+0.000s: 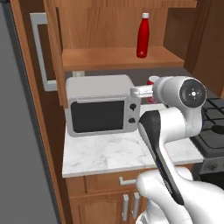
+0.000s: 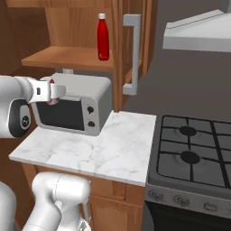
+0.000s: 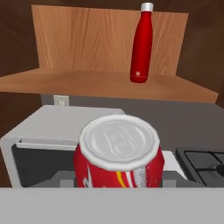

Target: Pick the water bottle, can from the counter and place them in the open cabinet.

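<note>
The gripper [image 3: 119,183] is clamping the can [image 3: 119,156], with the jaws closed against its two sides and the can standing upright between them. In the hand view the can is showing a silver embossed top and a red body with white and yellow markings; no writing on it is legible. In the left base view the can [image 1: 152,83] is sitting just right of the top right corner of the microwave [image 1: 103,105], clear of the counter [image 1: 109,153]. One water bottle [image 1: 143,35], red with a pale cap, is standing upright on the shelf of the open cabinet [image 1: 118,57], toward its right end; a small white mark near its base cannot be read. One microwave, silver with a dark door window and two knobs, is resting on the marble counter below that shelf. One gas stove [image 2: 198,149] is adjoining the counter, with two burners showing fully in the right base view. The cabinet door [image 2: 131,54] is carrying one long grey bar handle.
</note>
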Tool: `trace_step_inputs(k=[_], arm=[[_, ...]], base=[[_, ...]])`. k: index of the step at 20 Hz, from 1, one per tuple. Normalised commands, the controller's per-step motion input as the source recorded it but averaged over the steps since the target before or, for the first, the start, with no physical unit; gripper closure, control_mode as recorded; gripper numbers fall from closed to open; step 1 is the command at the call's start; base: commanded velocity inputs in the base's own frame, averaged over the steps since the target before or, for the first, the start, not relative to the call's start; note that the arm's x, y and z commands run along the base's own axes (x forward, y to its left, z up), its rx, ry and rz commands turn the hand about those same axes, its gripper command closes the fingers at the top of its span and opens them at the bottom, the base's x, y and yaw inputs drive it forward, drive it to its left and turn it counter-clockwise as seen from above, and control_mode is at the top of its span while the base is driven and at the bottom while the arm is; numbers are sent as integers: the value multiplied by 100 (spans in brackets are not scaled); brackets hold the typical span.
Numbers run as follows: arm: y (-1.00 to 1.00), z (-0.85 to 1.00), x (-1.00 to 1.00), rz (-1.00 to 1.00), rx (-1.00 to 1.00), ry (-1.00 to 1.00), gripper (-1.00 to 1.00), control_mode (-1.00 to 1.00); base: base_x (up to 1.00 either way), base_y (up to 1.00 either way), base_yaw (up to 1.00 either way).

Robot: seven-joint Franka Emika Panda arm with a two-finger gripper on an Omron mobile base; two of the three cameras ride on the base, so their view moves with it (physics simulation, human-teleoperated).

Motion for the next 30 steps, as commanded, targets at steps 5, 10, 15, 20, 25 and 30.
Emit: trace_step_inputs(k=[5,10,15,20,25,30], arm=[[0,0,0,0,0,0,100,100],[0,0,0,0,0,0,100,100],[-1,0,0,0,0,0,100,-100],[0,0,0,2,0,0,100,-100],[0,3,0,6,0,-4,100,-100],[0,24,-9,4,0,-7,100,-100]], base=[[40,0,0],[37,0,0],[18,0,0],[0,0,0],[0,0,0],[0,0,0]])
